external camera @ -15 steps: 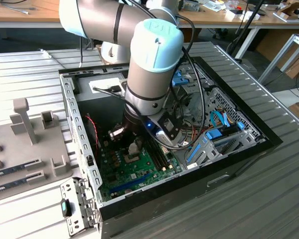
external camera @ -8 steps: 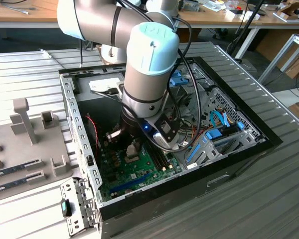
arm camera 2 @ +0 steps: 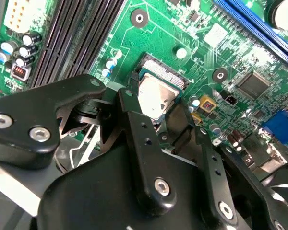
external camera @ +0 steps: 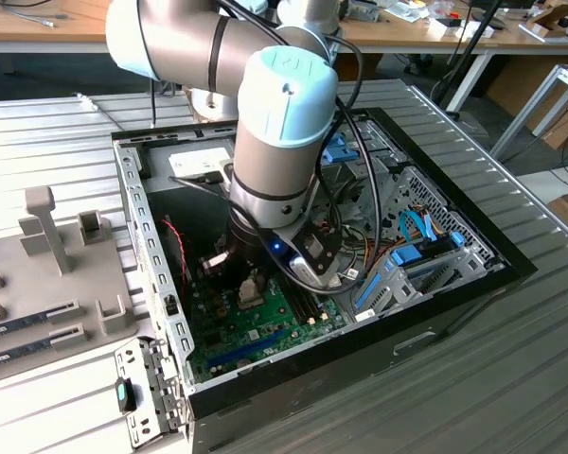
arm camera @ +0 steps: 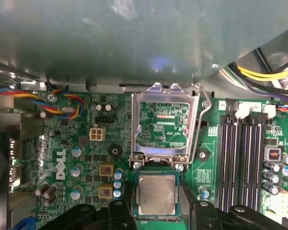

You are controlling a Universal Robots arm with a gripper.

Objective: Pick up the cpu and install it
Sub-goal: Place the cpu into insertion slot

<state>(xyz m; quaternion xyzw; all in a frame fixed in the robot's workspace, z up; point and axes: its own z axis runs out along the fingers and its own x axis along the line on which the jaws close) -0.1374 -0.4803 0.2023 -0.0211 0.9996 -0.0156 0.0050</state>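
Cpu: dull brushed silvery metal lid, faintly scuffed, thin green board rim. Motherboard: glossy green laminate, shiny solder points. Socket frame: bright bare metal, reflective. Gripper: matt black metal links, silvery screw heads. Computer case: perforated grey sheet metal. Bench: ribbed grey metal, satin finish. Robot arm: smooth grey metal, pale blue plastic caps.

Raised socket lid stands at the cpu's twelve o'clock; memory slots flank at three o'clock.
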